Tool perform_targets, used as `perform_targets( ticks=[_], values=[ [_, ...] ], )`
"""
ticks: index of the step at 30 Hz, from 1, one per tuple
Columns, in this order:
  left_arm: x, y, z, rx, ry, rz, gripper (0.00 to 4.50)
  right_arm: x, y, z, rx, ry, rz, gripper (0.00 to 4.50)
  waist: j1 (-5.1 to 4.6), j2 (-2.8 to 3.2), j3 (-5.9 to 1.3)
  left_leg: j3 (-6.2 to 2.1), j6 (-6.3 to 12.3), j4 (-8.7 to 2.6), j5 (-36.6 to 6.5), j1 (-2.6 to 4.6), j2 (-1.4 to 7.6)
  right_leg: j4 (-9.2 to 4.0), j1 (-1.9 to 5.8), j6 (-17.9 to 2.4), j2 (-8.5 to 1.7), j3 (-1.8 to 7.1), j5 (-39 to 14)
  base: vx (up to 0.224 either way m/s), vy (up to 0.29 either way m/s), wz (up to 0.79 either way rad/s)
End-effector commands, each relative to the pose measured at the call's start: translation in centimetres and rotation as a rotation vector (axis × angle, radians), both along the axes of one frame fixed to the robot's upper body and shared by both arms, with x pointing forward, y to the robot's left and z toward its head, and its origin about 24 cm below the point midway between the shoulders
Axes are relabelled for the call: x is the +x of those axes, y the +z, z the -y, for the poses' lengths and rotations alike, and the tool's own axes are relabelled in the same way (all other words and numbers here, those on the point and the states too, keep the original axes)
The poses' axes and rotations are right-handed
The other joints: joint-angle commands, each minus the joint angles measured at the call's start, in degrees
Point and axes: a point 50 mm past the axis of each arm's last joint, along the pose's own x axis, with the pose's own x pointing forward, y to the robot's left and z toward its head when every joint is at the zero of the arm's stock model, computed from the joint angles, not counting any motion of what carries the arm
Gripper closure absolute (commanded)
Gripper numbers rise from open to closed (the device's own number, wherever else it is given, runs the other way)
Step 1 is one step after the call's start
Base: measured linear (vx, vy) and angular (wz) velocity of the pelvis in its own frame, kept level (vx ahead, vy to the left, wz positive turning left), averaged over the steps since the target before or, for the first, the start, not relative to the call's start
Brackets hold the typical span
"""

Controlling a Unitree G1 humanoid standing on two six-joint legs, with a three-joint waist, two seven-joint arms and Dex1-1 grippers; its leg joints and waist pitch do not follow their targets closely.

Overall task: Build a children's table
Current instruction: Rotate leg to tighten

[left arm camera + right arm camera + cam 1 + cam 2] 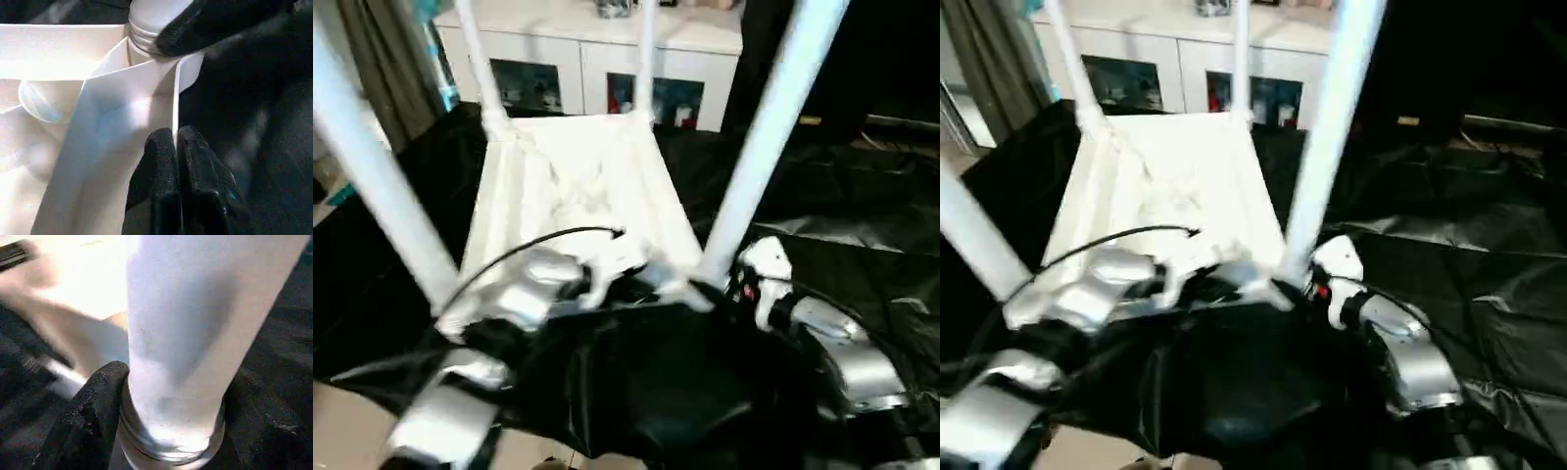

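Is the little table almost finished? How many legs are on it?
Nearly. The table top lies upside down, and four legs stand up from its corners: two far ones and two near ones. The right gripper holds the near right leg's base around its smooth outside, apparently seating it. The left gripper pinches the top's rim. Left: finish that leg, then flip the table upright.

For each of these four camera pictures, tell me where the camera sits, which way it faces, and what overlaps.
Left eye: on the head, looking forward and down at the upturned table top, over both silver forearms.
Right eye: beside it, same scene, slightly shifted.
Left wrist: along the left gripper, shut on the table top's rim.
Right wrist: along the right gripper, around the base of a leg.
Shared: the near right leg's base appears in both wrist views and both eye views.
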Motion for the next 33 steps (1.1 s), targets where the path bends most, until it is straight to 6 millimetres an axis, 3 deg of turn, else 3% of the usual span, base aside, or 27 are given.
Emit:
perform_targets(
  ticks=[1,2,3,5,6,7,8,9,10,11,14,15,16,17,18,19,21,22,24,26,27,30,31,33],
  values=[
    [0.5,-0.6,0.7,0.015,0.141,0.009,4.50,-0.4,-1.9,-1.2,0.000,-0.049,-0.097,1.86,-0.82,-0.27,-2.70,-1.88,-1.47,-4.55,-26.0,1.62,1.79,-6.53,0.77,-6.8,-3.13,1.41,-34.3,0.000,0.000,0.00],
    [0.7,-0.6,1.0,0.017,0.159,0.016,4.50,-0.3,-2.0,-1.6,-0.006,-0.064,-0.101,1.86,-0.91,-0.38,-2.71,-2.04,-1.39,-4.58,-26.9,1.83,1.73,-6.95,0.87,-5.9,-3.20,1.10,-35.6,0.000,0.000,0.00],
    [0.8,-0.5,1.3,0.018,0.171,0.020,4.50,-0.2,-2.1,-1.8,-0.010,-0.074,-0.104,1.86,-1.00,-0.08,-2.65,-2.06,-1.22,-4.71,-27.5,2.10,1.79,-7.33,0.71,-5.7,-3.17,0.98,-35.5,0.000,0.000,0.00],
    [1.1,-0.2,2.8,0.018,0.211,0.041,4.50,0.6,-2.0,-4.3,-0.019,-0.100,-0.106,1.86,-1.33,1.01,-2.45,-2.17,-1.63,-4.81,-29.5,2.39,1.69,-7.67,0.37,-5.7,-2.97,0.81,-35.6,0.000,0.000,0.00],
    [1.1,-0.2,3.0,0.017,0.212,0.042,4.50,0.7,-2.0,-4.6,-0.017,-0.100,-0.105,1.86,-2.47,0.53,-2.22,-2.67,-1.97,-4.53,-34.2,3.24,1.36,-8.65,0.42,-3.8,-2.59,-0.87,-38.9,0.000,0.000,0.00],
    [1.1,-0.1,3.0,0.017,0.212,0.043,4.50,0.7,-1.9,-4.7,-0.016,-0.100,-0.105,1.86,-2.56,0.72,-2.20,-2.77,-1.68,-4.60,-34.9,3.37,1.43,-8.89,0.59,-3.4,-2.65,-1.12,-38.8,0.000,0.000,0.00],
    [1.0,0.0,3.6,0.006,0.180,0.048,4.50,0.8,-1.6,-5.7,-0.039,-0.021,-0.071,1.86,-2.72,0.79,-2.33,-2.87,-1.43,-4.74,-34.9,3.19,1.48,-8.93,0.90,-3.3,-2.77,-1.17,-38.0,-0.013,0.055,-0.03],
    [0.9,0.1,3.7,0.001,0.168,0.052,4.50,0.8,-1.4,-6.0,-0.053,0.008,-0.055,1.86,-2.96,1.50,-2.29,-3.15,-1.38,-5.27,-36.0,3.01,1.78,-8.92,1.35,-3.6,-2.81,-1.35,-35.9,-0.013,0.055,-0.03],
    [0.9,0.1,3.8,-0.003,0.159,0.051,4.50,0.8,-1.4,-6.0,-0.048,0.016,-0.052,1.86,-3.28,1.77,-2.36,-3.41,-1.50,-5.65,-37.0,2.95,2.05,-8.79,1.77,-4.2,-3.05,-1.56,-33.3,0.000,0.000,0.00],
    [0.8,0.2,3.7,-0.011,0.131,0.047,4.50,0.9,-1.1,-5.7,-0.020,0.026,-0.047,1.30,-3.39,1.72,-2.39,-3.46,-1.45,-5.83,-37.2,2.87,2.12,-8.71,1.96,-4.6,-3.06,-1.56,-32.0,0.000,0.000,0.00],
    [0.6,0.2,3.1,-0.021,0.077,0.049,4.50,1.0,-0.3,-4.6,0.019,0.060,-0.029,1.10,-3.27,1.00,-2.53,-3.10,-0.44,-5.63,-34.2,2.36,1.68,-8.44,1.94,-6.1,-3.70,-0.83,-31.1,0.000,0.000,0.00],
    [0.3,0.1,2.1,-0.029,0.015,0.034,4.50,0.9,0.4,-3.3,0.001,0.120,-0.003,0.96,-3.10,0.48,-2.92,-3.16,0.78,-5.76,-30.6,1.40,1.66,-7.81,2.80,-6.3,-4.10,-0.47,-30.0,0.000,0.000,0.00],
    [0.2,0.2,1.6,-0.029,-0.019,0.039,4.50,0.8,0.7,-2.7,-0.007,0.147,0.001,0.80,-2.67,0.63,-3.21,-3.08,1.90,-5.85,-26.4,0.72,1.97,-7.25,3.06,-7.5,-4.42,0.06,-26.0,0.000,0.000,0.00],
    [0.2,0.2,1.6,-0.029,-0.019,0.039,4.50,0.8,0.7,-2.7,-0.007,0.147,0.001,0.71,-2.44,0.81,-3.29,-2.92,2.31,-5.83,-24.9,0.78,2.13,-7.09,2.89,-8.4,-4.37,0.24,-23.8,0.000,0.000,0.00],
    [0.1,0.2,1.4,-0.028,-0.039,0.043,4.50,0.8,0.8,-2.4,-0.011,0.161,0.002,0.65,-2.49,0.70,-3.23,-2.48,2.82,-5.70,-23.1,0.62,2.14,-6.53,2.66,-10.3,-4.18,0.52,-20.1,0.000,0.000,0.00],
    [-0.1,0.1,0.8,-0.025,-0.071,0.032,4.50,0.7,1.1,-1.8,-0.025,0.186,0.008,0.65,-2.48,0.31,-3.32,-2.29,3.31,-5.47,-21.7,0.27,1.93,-6.20,2.92,-11.2,-4.21,0.57,-19.3,0.000,0.000,0.00],
    [-0.6,0.2,-0.9,-0.012,-0.165,0.021,4.50,0.5,1.8,-0.2,-0.042,0.260,0.004,0.65,-2.01,0.02,-3.73,-1.94,5.31,-4.89,-17.0,0.03,2.04,-5.45,3.12,-12.4,-4.37,0.80,-16.3,0.000,0.000,0.00],
    [-0.6,0.2,-0.9,-0.012,-0.165,0.021,4.50,0.5,1.8,-0.2,-0.042,0.260,0.004,0.65,-1.85,0.26,-3.77,-1.78,5.67,-4.75,-16.4,0.27,2.06,-5.35,2.85,-12.9,-4.36,0.84,-15.6,0.000,0.000,0.00],
    [-0.8,0.4,-1.8,-0.015,-0.217,-0.001,4.50,0.2,2.2,0.6,-0.040,0.320,-0.009,0.65,-1.33,0.17,-3.63,-1.41,6.04,-4.38,-15.7,0.57,2.07,-5.21,2.44,-13.9,-4.28,0.99,-15.4,0.048,-0.057,0.09],
    [-1.0,0.6,-2.4,-0.016,-0.250,-0.023,4.50,-0.2,2.4,1.0,-0.034,0.381,-0.028,0.65,-0.76,-0.06,-3.97,-1.34,6.71,-4.16,-11.9,0.09,2.25,-4.18,2.97,-14.8,-4.07,0.94,-11.3,0.056,-0.047,0.04],
    [-1.0,0.7,-2.7,-0.016,-0.270,-0.033,4.50,-0.3,2.4,1.1,-0.034,0.414,-0.041,0.65,0.01,0.03,-4.21,-1.03,7.69,-3.65,-8.2,0.06,2.24,-3.19,2.82,-16.4,-3.80,1.01,-5.4,0.057,-0.042,0.03],
    [-1.0,0.9,-3.2,0.002,-0.286,-0.038,4.50,-0.5,2.3,1.3,-0.052,0.460,-0.062,0.91,0.83,0.22,-4.79,-0.99,9.61,-2.99,-3.2,-0.15,2.30,-2.02,2.83,-17.6,-3.76,0.82,1.6,0.000,0.000,0.00],
    [-0.9,0.9,-3.3,0.002,-0.276,-0.031,4.50,-0.5,2.2,1.3,-0.053,0.472,-0.068,0.98,0.99,0.14,-4.69,-0.87,10.18,-2.83,-2.6,-0.24,2.25,-1.98,2.64,-17.9,-3.63,0.73,2.4,0.000,0.000,0.00],
    [-0.8,1.0,-3.4,-0.001,-0.271,-0.030,4.50,-0.6,2.1,1.2,-0.049,0.486,-0.076,1.13,1.21,0.12,-4.25,-0.73,9.05,-3.07,-6.3,-0.23,2.33,-2.67,2.56,-16.8,-3.79,0.66,-3.8,0.000,0.000,0.00]
  ],
)
